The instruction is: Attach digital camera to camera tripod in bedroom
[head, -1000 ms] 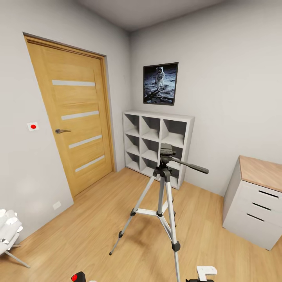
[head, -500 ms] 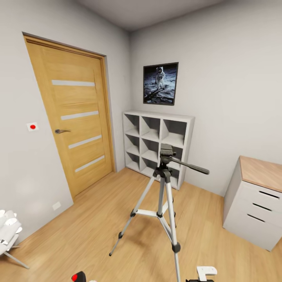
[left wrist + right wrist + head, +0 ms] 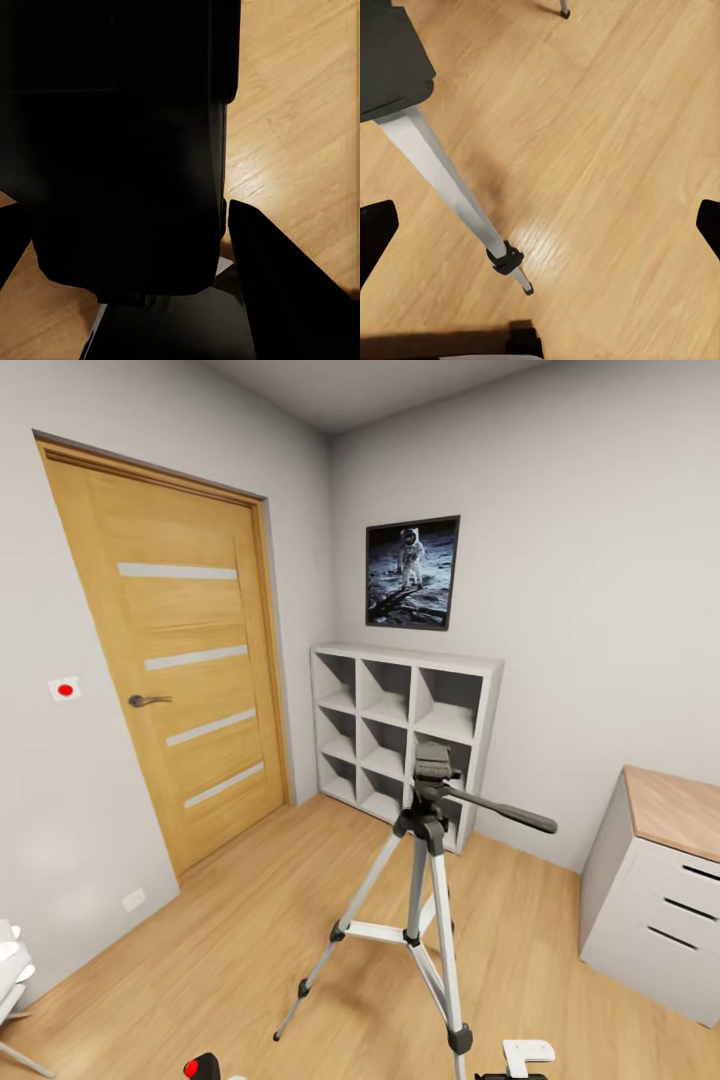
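Note:
The camera tripod (image 3: 425, 880) stands on the light wood floor in the middle of the bedroom. It has silver legs, a black head (image 3: 432, 763) and a long pan handle (image 3: 505, 812) pointing right. The digital camera (image 3: 203, 1068), black with a red button, peeks in at the bottom edge of the head view, well below and left of the tripod head. In the left wrist view its dark body (image 3: 112, 150) sits between the fingers of my left gripper (image 3: 120, 214), which is shut on it. My right gripper (image 3: 540, 225) is open above the floor, over a tripod leg (image 3: 442, 180).
A wooden door (image 3: 170, 650) is on the left wall. A white cube shelf (image 3: 405, 725) stands in the far corner under an astronaut poster (image 3: 412, 572). A wood-topped desk with white drawers (image 3: 665, 860) is at the right, and a white lamp (image 3: 8, 965) at the lower left.
The whole head view has shifted: the room and tripod look slightly nearer, with the door further left and the tripod lower right. The camera stays in my left gripper.

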Robot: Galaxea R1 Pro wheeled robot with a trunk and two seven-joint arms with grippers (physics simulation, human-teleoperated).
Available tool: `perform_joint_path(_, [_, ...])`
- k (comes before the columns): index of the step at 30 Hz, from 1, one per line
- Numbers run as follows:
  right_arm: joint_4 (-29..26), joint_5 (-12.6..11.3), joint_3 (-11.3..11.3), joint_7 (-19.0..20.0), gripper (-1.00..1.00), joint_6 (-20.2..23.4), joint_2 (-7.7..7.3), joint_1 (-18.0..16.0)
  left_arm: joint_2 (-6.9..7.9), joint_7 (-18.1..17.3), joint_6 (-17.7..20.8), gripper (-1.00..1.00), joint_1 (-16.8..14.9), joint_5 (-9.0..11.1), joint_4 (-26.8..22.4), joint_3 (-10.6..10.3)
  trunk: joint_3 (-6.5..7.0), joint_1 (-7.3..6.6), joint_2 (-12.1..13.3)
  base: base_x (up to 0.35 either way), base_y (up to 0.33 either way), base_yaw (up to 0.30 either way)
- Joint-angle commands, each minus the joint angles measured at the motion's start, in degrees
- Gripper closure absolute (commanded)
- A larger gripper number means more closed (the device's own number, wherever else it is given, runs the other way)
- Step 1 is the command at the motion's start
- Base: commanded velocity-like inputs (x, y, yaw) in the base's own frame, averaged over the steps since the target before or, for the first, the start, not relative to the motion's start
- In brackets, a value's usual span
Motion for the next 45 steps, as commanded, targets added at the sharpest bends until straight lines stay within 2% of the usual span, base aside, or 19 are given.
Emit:
perform_joint_path(1, [0.0, 0.0, 0.1, -0.1, -1.00, 0.0, -0.01, 0.0, 0.01, 0.1, 0.3, 1.00, 0.0, 0.2, 0.0, -0.5, -0.02, 0.03, 0.0, 0.049, 0.000, 0.000])
perform_joint_path(9, [0.0, 0.1, 0.1, -0.1, -1.00, 0.0, -0.02, 0.0, 0.08, 0.1, 0.3, 1.00, 0.0, 0.3, 0.0, -0.5, -0.02, 0.03, 0.0, 0.018, 0.000, 0.000])
perform_joint_path(13, [-1.3, 0.3, 0.3, 1.2, -1.00, 1.2, -1.10, 0.0, -0.30, -0.7, -1.1, 1.00, 1.3, 0.5, 0.1, 1.5, -0.02, 0.03, 0.0, 0.000, 0.000, 0.000])
perform_joint_path(15, [-1.9, 0.3, 0.3, 1.8, -1.00, 1.9, -1.10, 0.0, -0.30, -1.2, -1.5, 1.00, 2.0, 0.5, 0.1, 1.5, -0.02, 0.03, 0.0, 0.000, 0.000, 0.000])
perform_joint_path(17, [-1.3, 0.3, 0.6, 2.5, -1.00, 1.9, -0.44, 0.0, -0.31, -1.2, -0.9, 1.00, 2.7, 0.5, 0.1, 1.5, -0.02, 0.03, 0.0, 0.000, 0.000, 0.000])
perform_joint_path(19, [-0.6, 0.3, 0.7, 1.8, -1.00, 1.3, 0.11, -0.1, -0.29, -1.2, -0.5, 1.00, 3.3, 0.4, 0.0, 1.5, -0.02, 0.03, 0.0, 0.000, 0.000, 0.000])
perform_joint_path(28, [2.3, 1.1, 0.7, -1.0, -1.00, -0.4, -0.35, -0.2, -0.26, -2.0, -3.1, 1.00, 6.3, 0.3, 0.0, 1.6, -0.02, 0.03, 0.0, 0.008, 0.010, 0.000])
perform_joint_path(32, [3.6, 1.1, 0.6, -1.6, -1.00, -0.8, -0.47, -0.2, -0.26, -2.7, -4.5, 1.00, 7.7, 0.2, 0.0, 1.6, -0.02, 0.03, 0.0, 0.120, 0.167, 0.000])
perform_joint_path(45, [7.8, 1.1, 0.6, -2.1, -1.00, -1.1, -0.54, -0.3, -0.15, -3.9, -4.8, 1.00, 12.0, -0.1, 0.0, 1.6, -0.01, 0.03, 0.0, 0.181, 0.274, -0.003])
